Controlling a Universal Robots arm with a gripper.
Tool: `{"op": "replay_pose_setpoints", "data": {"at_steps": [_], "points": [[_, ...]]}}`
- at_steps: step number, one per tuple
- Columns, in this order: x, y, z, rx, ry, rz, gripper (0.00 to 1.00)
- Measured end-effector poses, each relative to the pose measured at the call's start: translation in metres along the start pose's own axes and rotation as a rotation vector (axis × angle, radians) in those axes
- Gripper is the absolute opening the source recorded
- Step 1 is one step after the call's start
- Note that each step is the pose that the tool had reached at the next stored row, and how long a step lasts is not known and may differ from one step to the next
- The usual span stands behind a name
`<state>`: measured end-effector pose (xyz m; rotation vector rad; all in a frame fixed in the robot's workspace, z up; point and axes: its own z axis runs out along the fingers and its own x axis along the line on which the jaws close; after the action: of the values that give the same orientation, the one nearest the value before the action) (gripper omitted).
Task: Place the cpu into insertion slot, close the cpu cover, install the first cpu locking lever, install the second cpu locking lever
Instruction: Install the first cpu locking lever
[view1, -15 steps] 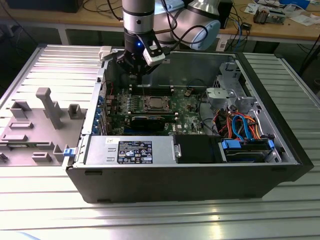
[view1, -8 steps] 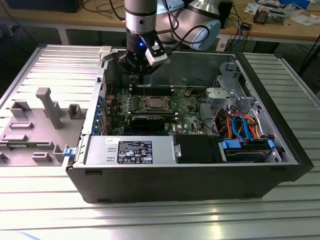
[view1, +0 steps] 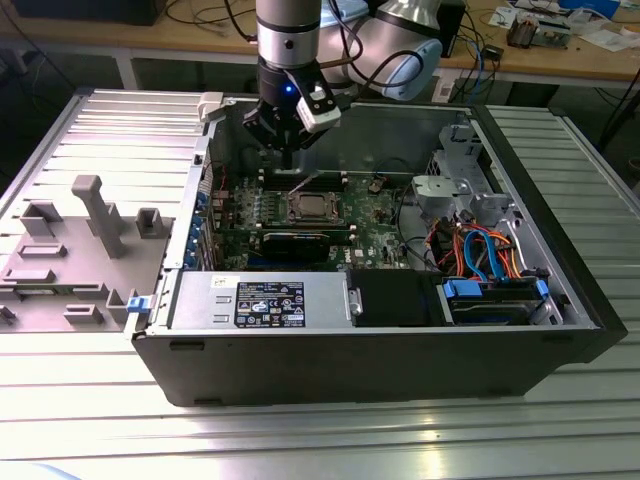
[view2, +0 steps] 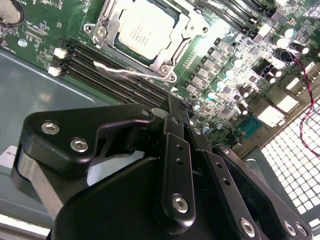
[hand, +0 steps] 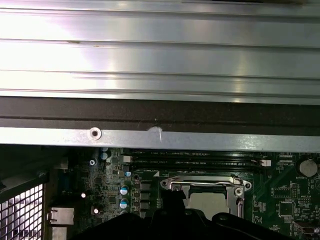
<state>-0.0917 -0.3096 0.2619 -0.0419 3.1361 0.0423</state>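
Bench (view1: 60, 120) of ribbed metal carries an open computer case (view1: 380, 350), lying on its side; the green motherboard (view1: 370, 225) sits at its far-left floor in the exterior view.

Insertion slot (view2: 145, 35) sits mid-board, just beside the long black memory slots (view2: 115, 82). Cpu (view2: 145, 27) lies flat inside it, silver top up, square to the socket as far as I can judge. So step one reads as done.

Cpu cover (view2: 172, 50) appears down, its frame lying around the chip's edges in both wrist views. Judged closed, though whether it is fully seated I cannot tell.

Locking levers: a thin bright bar (view2: 120, 71) runs along the slot's side toward the memory slots. Whether either lever is hooked home is too fine to tell; likely this is the work left.

Gripper (view1: 287, 155) hangs over the far side of the board, just behind the slot, tips pointing down. Fingers (view2: 177, 150) look drawn together, nothing between them, touching nothing that shows.
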Motion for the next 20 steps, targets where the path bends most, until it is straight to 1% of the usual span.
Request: {"op": "replay_pose_setpoints", "data": {"at_steps": [4,5,6,7,8,10,13,17,20], "points": [[-0.0002,0.0000,0.0000,0.0000,0.0000,0.000,0.11],[-0.0003,0.0000,0.0001,-0.0041,-0.0002,0.000,0.11],[-0.0005,-0.0001,0.0003,-0.0317,-0.0008,0.000,0.11],[-0.0012,-0.0004,0.0006,-0.0482,-0.0014,0.001,0.11],[-0.0020,-0.0006,0.0010,-0.0516,-0.0016,0.004,0.11],[-0.0035,-0.0007,0.0016,-0.0516,-0.0020,0.013,0.11],[-0.0082,-0.0009,0.0041,-0.0517,-0.0024,0.020,0.11],[-0.0124,-0.0011,0.0091,-0.0517,-0.0025,0.022,0.11],[-0.0134,-0.0012,0.0093,-0.0516,-0.0025,0.022,0.11]]}}
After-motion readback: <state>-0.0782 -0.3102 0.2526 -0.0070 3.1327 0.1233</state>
